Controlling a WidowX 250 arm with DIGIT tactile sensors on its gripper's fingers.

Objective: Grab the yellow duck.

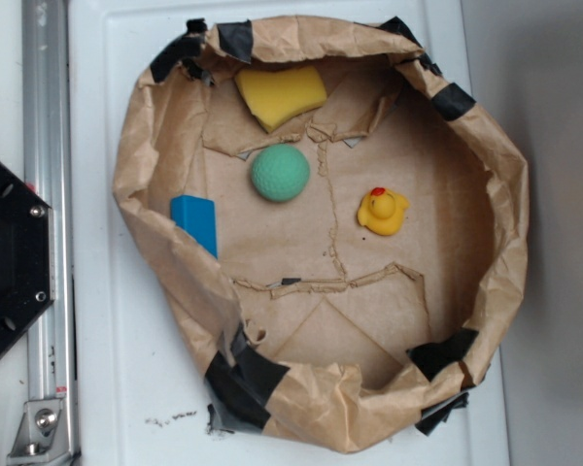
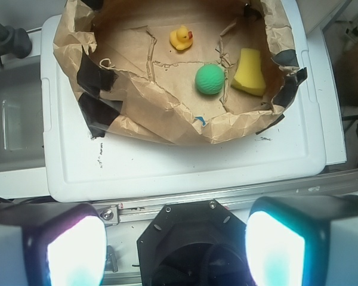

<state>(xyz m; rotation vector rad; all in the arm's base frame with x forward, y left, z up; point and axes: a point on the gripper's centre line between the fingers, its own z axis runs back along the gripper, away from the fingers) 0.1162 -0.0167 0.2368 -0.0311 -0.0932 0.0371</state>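
My gripper (image 2: 176, 250) hangs wide open and empty, high above the base, well apart from the small yellow rubber duck (image 2: 181, 37) sitting upright in the crumpled brown paper basin (image 2: 137, 119).

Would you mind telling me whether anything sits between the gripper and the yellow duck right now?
Yes: in the wrist view the crumpled paper wall rises between the open gripper and the yellow duck. The green ball sits just right of that line. Above the duck, nothing covers it.

Crinkled matt paper basin (image 1: 155, 155); glossy duck (image 1: 383, 211).
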